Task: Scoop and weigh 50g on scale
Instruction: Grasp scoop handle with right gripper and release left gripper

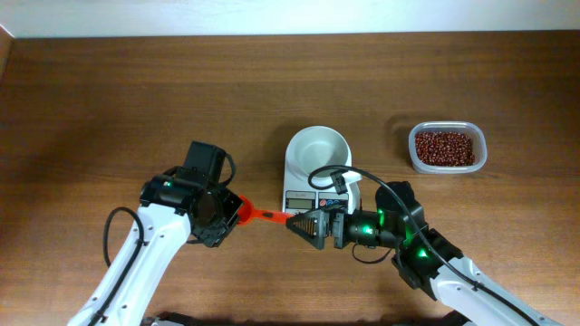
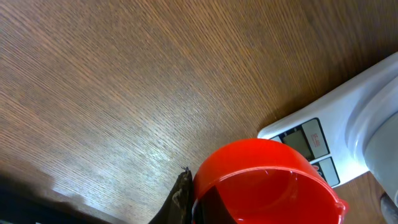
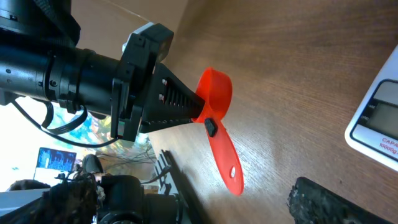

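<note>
On the desk (image 1: 136, 100), the scale (image 1: 299, 195) stands at centre with a bowl (image 1: 318, 148) on top. The tub (image 1: 448, 169) holding beans (image 1: 444, 148) lies to its right, and the scoop (image 1: 263, 215) is just left of its near edge.

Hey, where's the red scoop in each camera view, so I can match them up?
Overhead: the red scoop is near centre, just lower left of the white scale.
Left wrist: its bowl fills the bottom edge, right of centre.
Right wrist: mid-frame, handle pointing downward.
Shared landmark: the white scale, at right in the left wrist view and at the right edge in the right wrist view.
</note>
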